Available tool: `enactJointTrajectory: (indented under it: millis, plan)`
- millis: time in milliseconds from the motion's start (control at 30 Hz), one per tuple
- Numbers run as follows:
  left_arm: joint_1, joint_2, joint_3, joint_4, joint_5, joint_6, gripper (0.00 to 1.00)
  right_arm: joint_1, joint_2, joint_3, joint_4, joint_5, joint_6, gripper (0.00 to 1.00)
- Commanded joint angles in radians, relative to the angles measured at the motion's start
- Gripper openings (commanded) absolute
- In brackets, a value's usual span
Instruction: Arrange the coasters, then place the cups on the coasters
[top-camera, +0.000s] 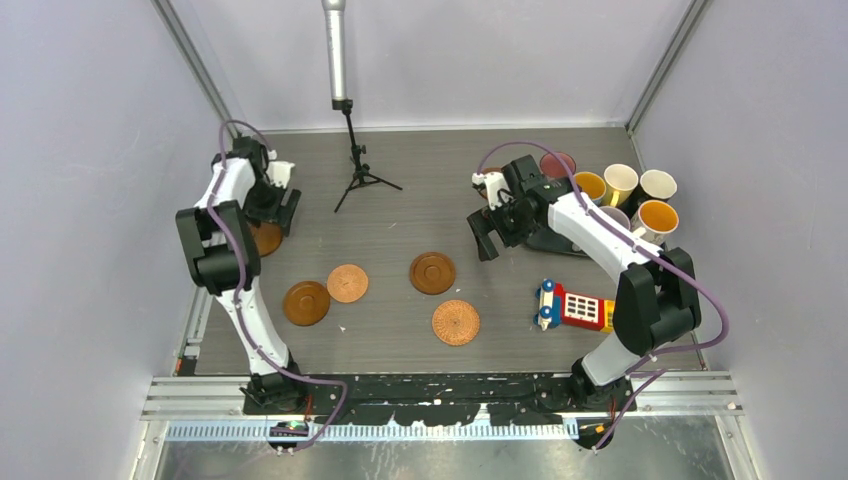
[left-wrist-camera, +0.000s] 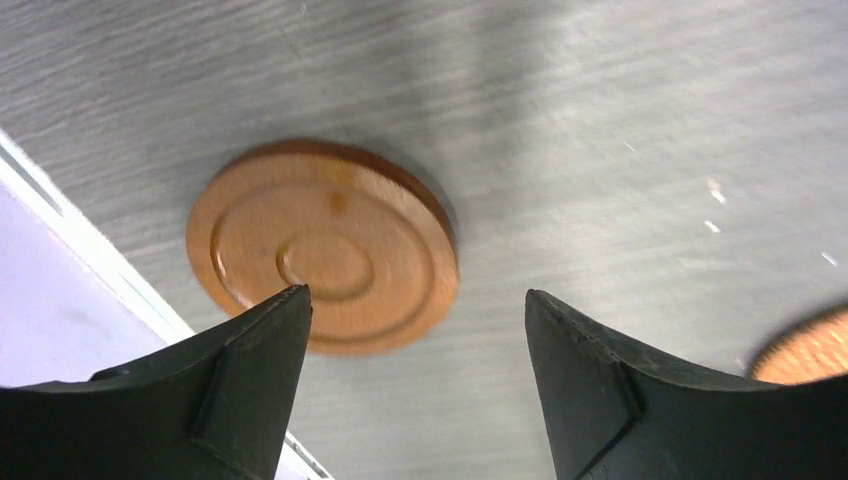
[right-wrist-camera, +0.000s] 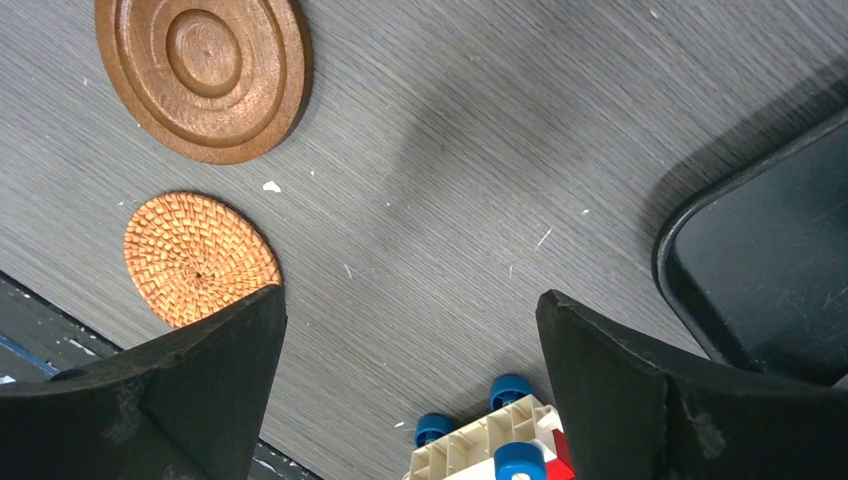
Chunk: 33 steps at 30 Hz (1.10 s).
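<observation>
Hovering above a round brown ring-grooved wooden coaster (left-wrist-camera: 320, 245) with the left gripper (left-wrist-camera: 415, 300), jaws apart, empty. Ditto right gripper (right-wrist-camera: 410, 293): spread wide, empty, near a round orange woven coaster (right-wrist-camera: 195, 255).

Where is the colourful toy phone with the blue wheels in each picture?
Top view: the colourful plastic toy phone lies right of centre, towards the near edge of the table.
Left wrist view: not in it.
Right wrist view: bottom edge, middle; only its blue-wheeled end shows.
Landmark: the round woven orange-brown coaster lies left of it in both those views.
</observation>
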Motion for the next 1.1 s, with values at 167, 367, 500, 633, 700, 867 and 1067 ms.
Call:
enactJointTrajectory:
  millis: [167, 367, 500, 633, 700, 867, 1067]
  plan:
    - [0.008, -0.422, -0.265, -0.142, 0.217, 0.268, 0.86, -0.003, 0.010, 0.071, 0.023, -0.072, -0.007, 0.99]
    - [0.006, -0.562, -0.465, -0.145, 0.286, 0.418, 0.98, -0.003, 0.005, 0.069, 0.038, -0.137, -0.019, 1.00]
    - [0.005, -0.620, -0.560, -0.112, 0.294, 0.486, 0.99, -0.004, -0.018, 0.047, 0.065, -0.157, -0.024, 1.00]
    - [-0.025, -0.663, -0.659, -0.036, 0.270, 0.543, 0.97, -0.004, -0.030, 0.038, 0.066, -0.156, -0.020, 0.99]
    - [-0.046, -0.668, -0.696, -0.003, 0.251, 0.553, 0.96, -0.003, -0.035, 0.031, 0.065, -0.151, -0.019, 0.99]
    - [-0.085, -0.666, -0.766, 0.077, 0.212, 0.555, 0.95, -0.003, -0.047, 0.021, 0.065, -0.141, -0.014, 0.99]
    - [-0.158, -0.651, -0.825, 0.186, 0.135, 0.525, 0.92, -0.003, -0.054, 0.013, 0.065, -0.117, -0.011, 1.00]
